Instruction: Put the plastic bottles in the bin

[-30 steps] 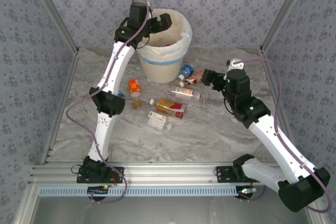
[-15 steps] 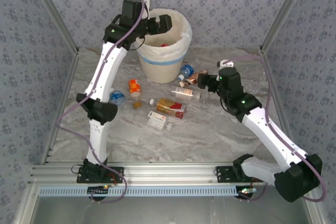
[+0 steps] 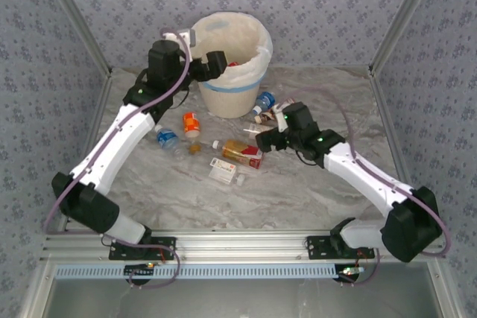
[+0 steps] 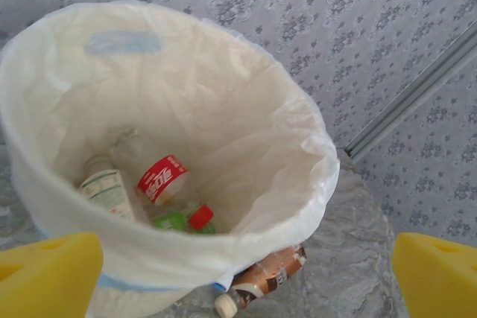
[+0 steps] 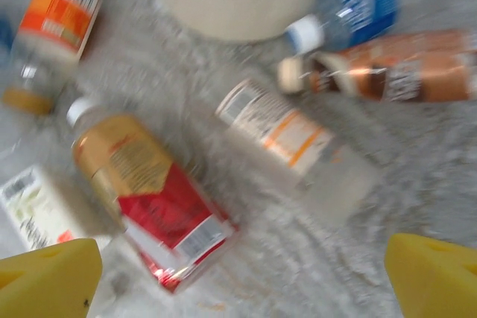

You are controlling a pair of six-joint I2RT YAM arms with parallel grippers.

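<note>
Looking first at the bin [image 3: 227, 98]: it stands at the far middle of the table [image 3: 298, 191], liner folded over its rim. My left wrist camera shows a few bottles lying at its bottom, a red-labelled bottle [image 4: 160, 180] among them. My left gripper [image 3: 215, 65] hangs at the bin's near-left rim, fingers spread wide and empty. My right gripper [image 5: 238, 281], also spread with nothing between its pads, hovers low over the plastic bottles lying on the table just in front of the bin, so the right arm is clearly the nearer one.

The pick, as I judge it, turns on the red-and-gold bottle [image 5: 156, 199]. It lies on its side just ahead of the pads, white cap toward the upper left of the wrist view, long axis slanting across the line the fingers close along. I'd turn the wrist to square up. Beside it a clear bottle [image 5: 291, 135] with an orange-striped white label slants the same way. Beyond, a brown bottle [image 5: 402, 76] and a blue bottle [image 5: 350, 9] lie near the bin's foot.
</note>
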